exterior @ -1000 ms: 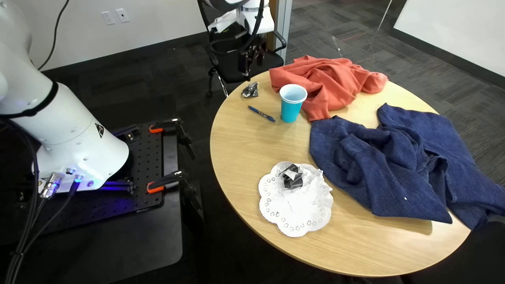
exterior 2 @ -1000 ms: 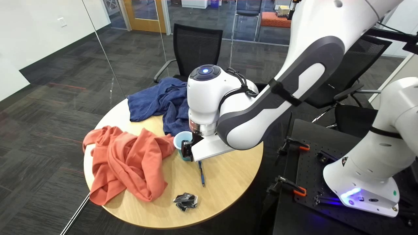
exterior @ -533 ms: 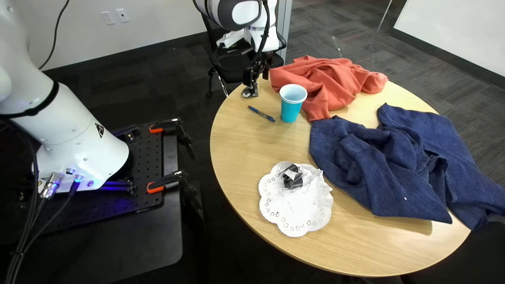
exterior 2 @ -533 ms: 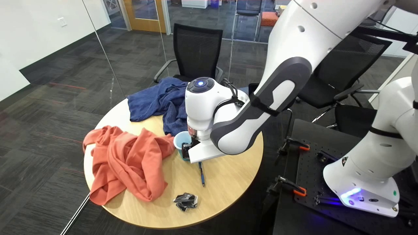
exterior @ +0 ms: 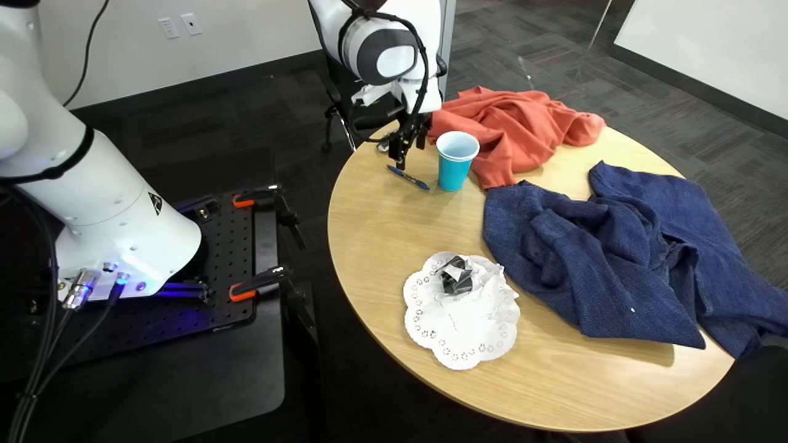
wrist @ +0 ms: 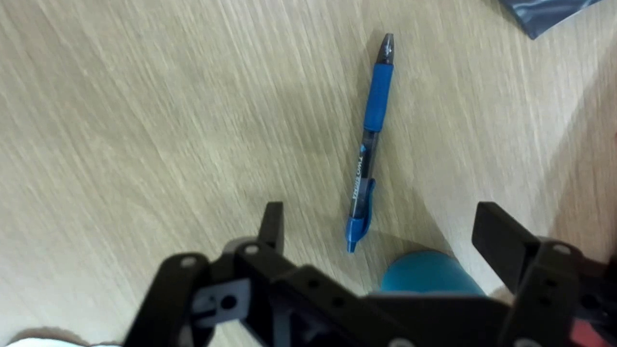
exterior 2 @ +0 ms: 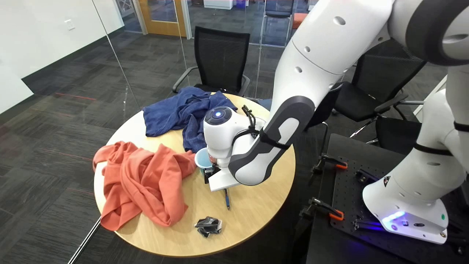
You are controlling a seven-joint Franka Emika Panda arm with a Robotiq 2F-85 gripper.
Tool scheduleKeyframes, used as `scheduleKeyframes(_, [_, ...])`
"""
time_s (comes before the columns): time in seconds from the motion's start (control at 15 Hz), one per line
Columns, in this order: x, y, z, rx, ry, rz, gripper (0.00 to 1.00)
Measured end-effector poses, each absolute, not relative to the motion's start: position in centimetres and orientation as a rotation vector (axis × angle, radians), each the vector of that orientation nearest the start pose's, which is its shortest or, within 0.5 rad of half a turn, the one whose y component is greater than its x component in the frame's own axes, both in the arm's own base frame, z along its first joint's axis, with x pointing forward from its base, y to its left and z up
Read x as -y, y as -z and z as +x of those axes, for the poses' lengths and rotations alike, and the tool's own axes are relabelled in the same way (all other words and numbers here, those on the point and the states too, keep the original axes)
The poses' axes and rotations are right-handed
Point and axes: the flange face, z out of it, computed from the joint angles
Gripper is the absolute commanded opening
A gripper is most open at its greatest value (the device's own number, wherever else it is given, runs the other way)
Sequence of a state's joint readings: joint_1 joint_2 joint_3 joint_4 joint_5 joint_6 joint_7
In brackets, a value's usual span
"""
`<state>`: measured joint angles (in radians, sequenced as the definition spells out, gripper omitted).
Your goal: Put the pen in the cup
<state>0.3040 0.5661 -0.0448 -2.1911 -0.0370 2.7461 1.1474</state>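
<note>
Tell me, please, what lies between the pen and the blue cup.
Only a short stretch of bare, partly shadowed tabletop lies between the pen and the blue cup, as the wrist view shows.

Round wooden desk [exterior 2: 256, 209] over dark grey carpet [exterior 2: 55, 165]

In an exterior view, a white wall [exterior 2: 40, 36] with a dark baseboard [exterior 2: 73, 57] meets the carpet, a wooden door [exterior 2: 163, 16] shows at the back, a black mesh-backed chair [exterior 2: 221, 53] stands behind the desk, and the desk's left edge gleams white. In an exterior view, two white plates [exterior: 191, 24] sit on a pale wall [exterior: 246, 37].
</note>
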Motion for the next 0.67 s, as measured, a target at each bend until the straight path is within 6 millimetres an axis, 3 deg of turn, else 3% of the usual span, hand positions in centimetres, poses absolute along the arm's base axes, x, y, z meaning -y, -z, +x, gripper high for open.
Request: scheduleKeyframes(0.67, [-14.1, -8.7, 54.0, -1.356, -0.003, -2.894, 1.00])
